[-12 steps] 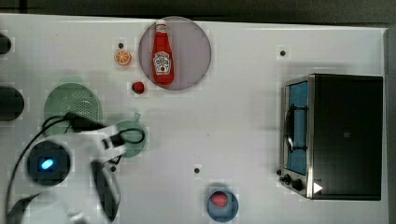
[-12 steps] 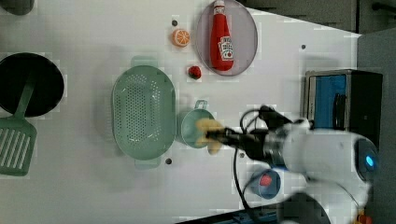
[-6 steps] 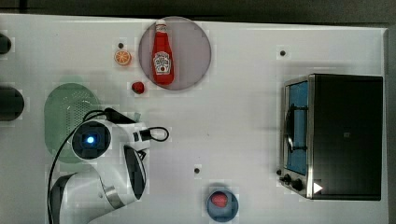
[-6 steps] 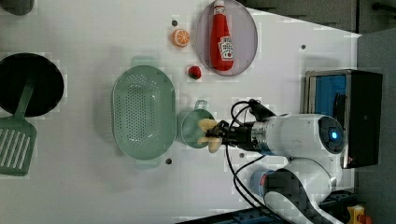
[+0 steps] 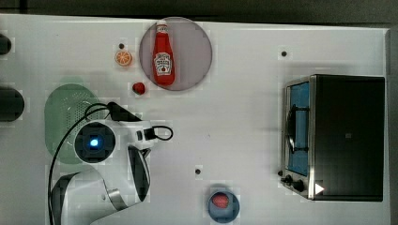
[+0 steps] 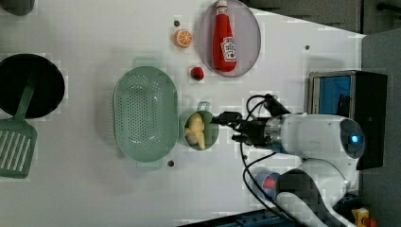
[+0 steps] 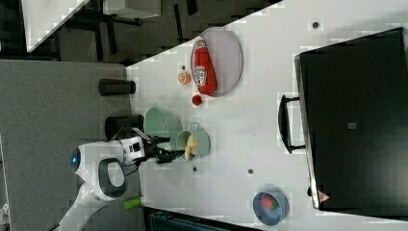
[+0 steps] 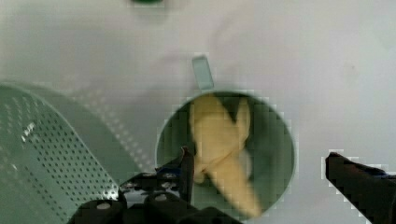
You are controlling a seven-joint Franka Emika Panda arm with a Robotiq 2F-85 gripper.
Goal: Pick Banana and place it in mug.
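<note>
The pale yellow banana (image 6: 196, 133) lies inside the small green mug (image 6: 211, 124), which stands just beside the colander. In the wrist view the banana (image 8: 219, 140) rests slanted in the mug (image 8: 280, 140), with the mug's handle pointing away. My gripper (image 6: 230, 127) hovers at the mug's edge on the left view's right. It is open, fingers (image 8: 187, 163) spread wide and holding nothing. The right view shows the gripper (image 7: 164, 148) close beside the mug (image 7: 202, 142) and the banana (image 7: 191, 147). In the top view my arm (image 5: 96, 143) covers the mug.
A large green colander (image 6: 144, 113) touches the mug on the left view's left. A ketchup bottle (image 6: 224, 35) lies on a grey plate (image 6: 250, 42), with an orange slice (image 6: 182, 38) and a small red fruit (image 6: 197, 73) nearby. Toaster oven (image 5: 338, 136), blue bowl (image 5: 224, 204), black pan (image 6: 28, 85) and spatula (image 6: 16, 146) stand further off.
The fingers have opened and let go of the banana, which now lies in the mug. The gripper has drawn back a little toward the left view's right.
</note>
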